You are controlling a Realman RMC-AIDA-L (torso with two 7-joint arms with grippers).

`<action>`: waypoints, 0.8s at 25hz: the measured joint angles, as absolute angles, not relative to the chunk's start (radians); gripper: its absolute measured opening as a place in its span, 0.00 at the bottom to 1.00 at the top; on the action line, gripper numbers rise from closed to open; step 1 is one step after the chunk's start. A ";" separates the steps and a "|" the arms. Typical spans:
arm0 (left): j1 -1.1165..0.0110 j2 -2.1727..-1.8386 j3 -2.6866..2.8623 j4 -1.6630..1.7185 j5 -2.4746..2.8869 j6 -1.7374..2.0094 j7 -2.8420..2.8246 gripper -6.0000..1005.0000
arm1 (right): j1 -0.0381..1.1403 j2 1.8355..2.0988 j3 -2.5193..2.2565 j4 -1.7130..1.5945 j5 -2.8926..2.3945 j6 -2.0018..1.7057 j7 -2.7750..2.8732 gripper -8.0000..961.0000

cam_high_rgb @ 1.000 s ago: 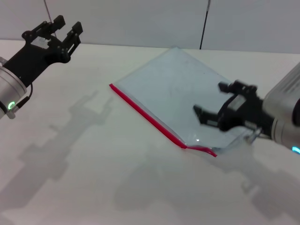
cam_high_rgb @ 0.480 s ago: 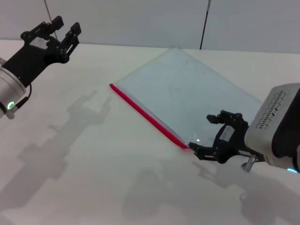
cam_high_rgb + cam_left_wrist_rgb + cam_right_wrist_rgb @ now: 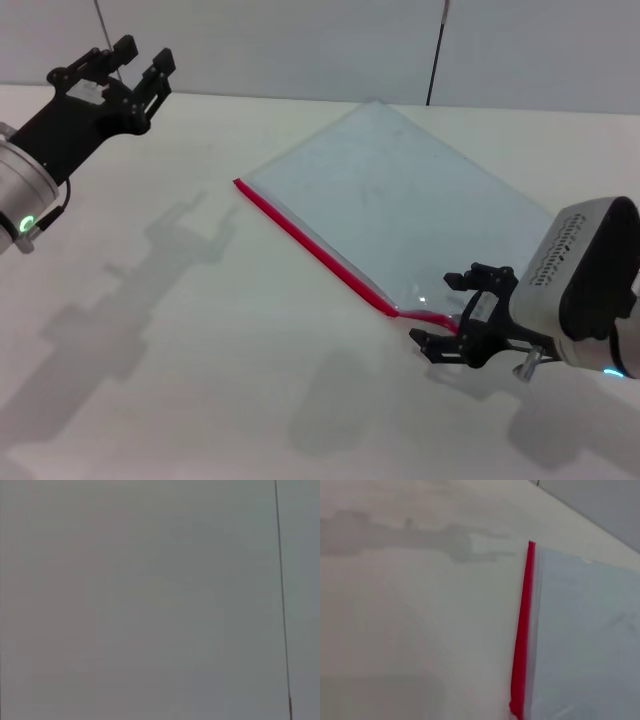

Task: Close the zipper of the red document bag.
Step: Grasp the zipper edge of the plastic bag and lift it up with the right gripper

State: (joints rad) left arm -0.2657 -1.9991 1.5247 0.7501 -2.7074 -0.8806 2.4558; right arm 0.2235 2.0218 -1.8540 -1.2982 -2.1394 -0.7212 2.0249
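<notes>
The red document bag (image 3: pixel 400 195) is a flat, translucent pale-blue pouch lying at an angle on the white table (image 3: pixel 200 330). The zipper (image 3: pixel 310 243) is a thin red strip along its front-left long edge, and its near end curls slightly. My right gripper (image 3: pixel 432 312) sits low at that near end, open, one finger on each side of the strip's tip. In the right wrist view the zipper (image 3: pixel 522 630) runs away from the camera beside the bag (image 3: pixel 585 640). My left gripper (image 3: pixel 125 62) is raised at the far left, open and empty.
A grey wall (image 3: pixel 300 40) with a dark vertical line (image 3: pixel 436 55) stands behind the table. The left wrist view shows only that wall (image 3: pixel 150 600). Shadows of both arms fall on the table.
My right gripper has moved from above the bag's near-right part down and forward to the zipper's near end. The bag's near corner looks unchanged. The left arm has stayed put.
</notes>
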 joint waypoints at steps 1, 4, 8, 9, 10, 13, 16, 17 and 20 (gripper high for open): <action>-0.266 -2.000 1.525 0.750 -2.707 -0.880 2.456 0.48 | 0.227 2.022 -1.854 -1.290 -2.139 -0.722 2.025 0.89; -0.267 -2.001 1.525 0.750 -2.707 -0.880 2.456 0.48 | 0.230 2.022 -1.856 -1.282 -2.140 -0.722 2.024 0.89; -0.267 -2.001 1.525 0.750 -2.707 -0.880 2.456 0.48 | 0.231 2.022 -1.857 -1.271 -2.143 -0.691 2.020 0.89; -0.267 -2.001 1.525 0.750 -2.707 -0.880 2.456 0.48 | 0.232 2.022 -1.859 -1.265 -2.144 -0.675 2.017 0.89; -0.267 -2.001 1.525 0.750 -2.707 -0.880 2.456 0.48 | 0.235 2.022 -1.860 -1.257 -2.144 -0.666 2.015 0.89; -0.267 -2.001 1.525 0.750 -2.707 -0.879 2.456 0.48 | 0.249 2.023 -1.861 -1.233 -2.142 -0.653 2.009 0.87; -0.267 -2.001 1.525 0.750 -2.707 -0.879 2.456 0.48 | 0.265 2.023 -1.856 -1.205 -2.141 -0.653 2.008 0.83; -0.267 -2.001 1.525 0.750 -2.707 -0.879 2.456 0.48 | 0.270 2.023 -1.855 -1.198 -2.140 -0.652 2.008 0.80; -0.267 -2.001 1.525 0.750 -2.707 -0.879 2.456 0.48 | 0.271 2.023 -1.855 -1.194 -2.140 -0.647 2.008 0.72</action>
State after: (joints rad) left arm -0.2668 -2.0009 1.5248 0.7500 -2.7074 -0.8788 2.4559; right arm 0.2706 2.0234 -1.8548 -1.1937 -2.1401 -0.6474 2.0080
